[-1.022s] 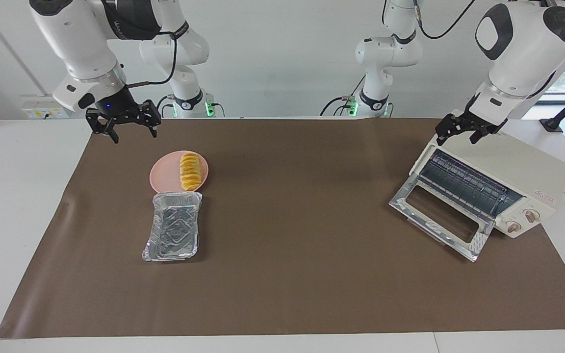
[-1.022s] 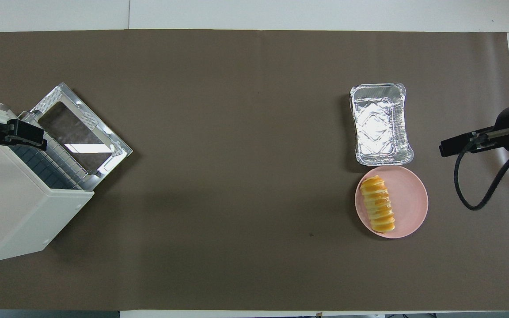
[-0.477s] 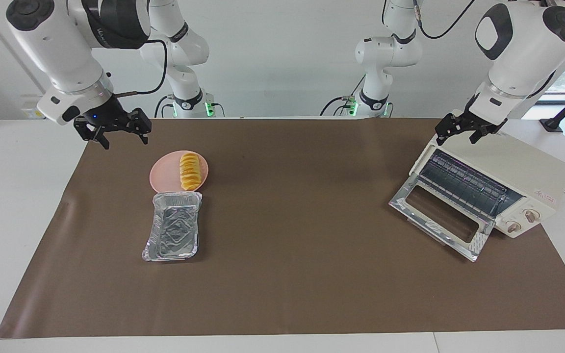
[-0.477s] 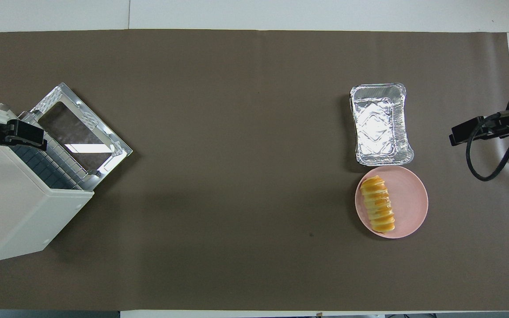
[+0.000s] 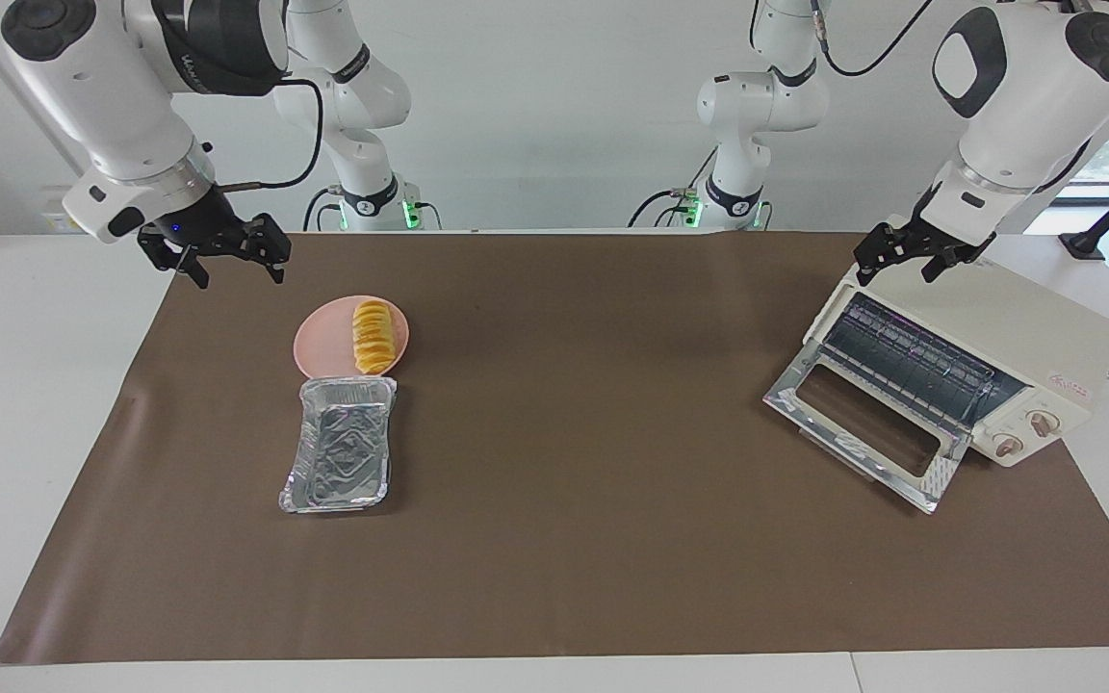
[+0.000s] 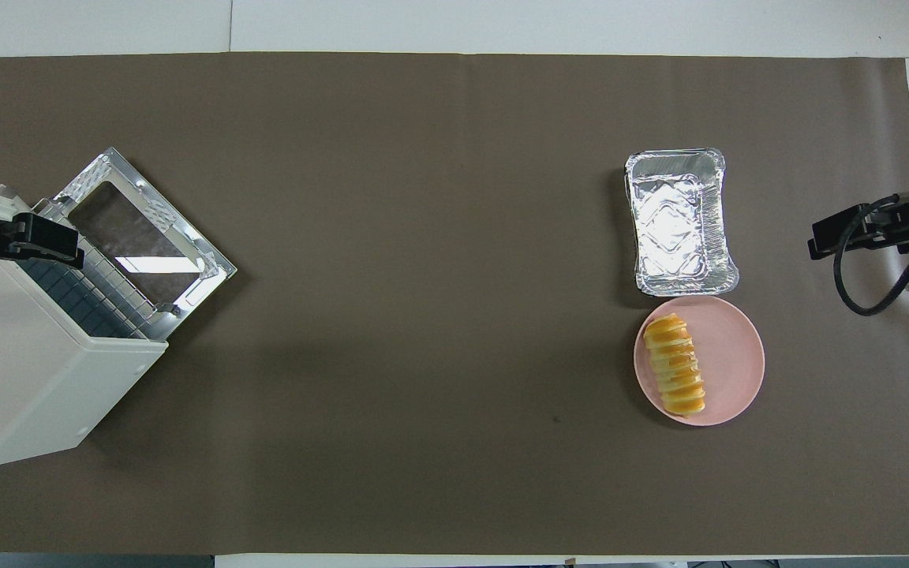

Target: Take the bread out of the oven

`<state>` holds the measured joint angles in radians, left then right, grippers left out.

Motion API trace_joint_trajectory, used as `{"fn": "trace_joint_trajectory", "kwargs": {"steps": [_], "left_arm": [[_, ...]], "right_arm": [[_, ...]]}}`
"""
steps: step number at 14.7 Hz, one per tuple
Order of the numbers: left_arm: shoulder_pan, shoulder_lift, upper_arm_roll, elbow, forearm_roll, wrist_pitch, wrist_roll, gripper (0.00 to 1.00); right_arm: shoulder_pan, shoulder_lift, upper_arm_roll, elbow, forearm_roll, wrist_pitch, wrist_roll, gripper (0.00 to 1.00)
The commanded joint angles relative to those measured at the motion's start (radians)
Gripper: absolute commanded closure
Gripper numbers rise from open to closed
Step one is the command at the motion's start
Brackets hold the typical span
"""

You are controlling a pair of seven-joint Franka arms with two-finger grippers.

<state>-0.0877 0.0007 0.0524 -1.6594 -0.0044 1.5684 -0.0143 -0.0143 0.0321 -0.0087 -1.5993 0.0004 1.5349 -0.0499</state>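
Observation:
The bread (image 5: 373,336) is a ridged yellow-orange loaf that lies on a pink plate (image 5: 323,348), outside the oven; it also shows in the overhead view (image 6: 675,364). The cream-white oven (image 5: 1007,322) stands at the left arm's end of the table with its glass door (image 5: 864,424) dropped open and its wire rack bare. My right gripper (image 5: 239,269) is open and empty, raised over the mat's edge beside the plate. My left gripper (image 5: 896,269) is open and empty, just above the oven's top corner, and waits there.
An empty silver foil tray (image 5: 338,457) lies against the plate (image 6: 732,347), farther from the robots. A brown mat (image 5: 574,539) covers the table. The oven (image 6: 20,379) and its open door (image 6: 139,229) take up the left arm's end.
My right gripper has moved away from the plate toward the right arm's end of the table. The left arm, bread, tray and oven have not moved.

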Motion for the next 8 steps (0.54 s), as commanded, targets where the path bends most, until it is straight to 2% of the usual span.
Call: {"fn": "trace_joint_trajectory", "kwargs": {"steps": [1, 8], "left_arm": [[0.002, -0.025, 0.001, -0.029, -0.002, 0.018, 0.01, 0.0], [0.002, -0.025, 0.001, -0.029, -0.002, 0.016, 0.01, 0.0]], "right_arm": [[-0.007, 0.0, 0.01, 0.012, -0.023, -0.016, 0.03, 0.0], [-0.007, -0.001, 0.01, 0.013, -0.023, -0.01, 0.047, 0.0]]}}
